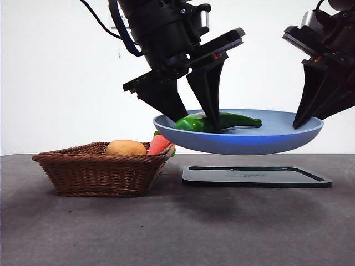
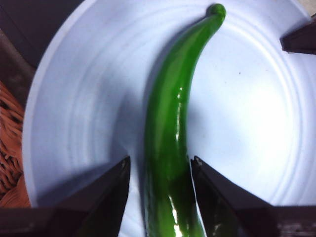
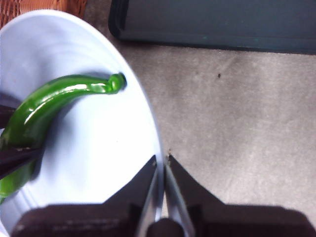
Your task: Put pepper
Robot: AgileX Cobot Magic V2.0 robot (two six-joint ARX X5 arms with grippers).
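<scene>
The long glossy green pepper (image 1: 238, 119) lies on a light blue plate (image 1: 249, 141) that hangs in the air above the table. My left gripper (image 1: 197, 123) reaches down onto the plate, open, with its jaws either side of the pepper's thick end. In the left wrist view the pepper (image 2: 173, 113) runs between the jaws of the left gripper (image 2: 161, 159), with a small gap at one jaw. My right gripper (image 1: 297, 126) is shut on the plate's right rim and holds it up. The right wrist view shows that gripper (image 3: 162, 158) pinching the rim of the plate (image 3: 98, 148), with the pepper (image 3: 49, 101) beyond.
A brown wicker basket (image 1: 94, 166) stands on the table at the left, holding a rounded yellow-orange lump (image 1: 126, 148) and a red-orange pointed fruit (image 1: 159, 144). A flat black tray (image 1: 255, 176) lies on the table below the plate.
</scene>
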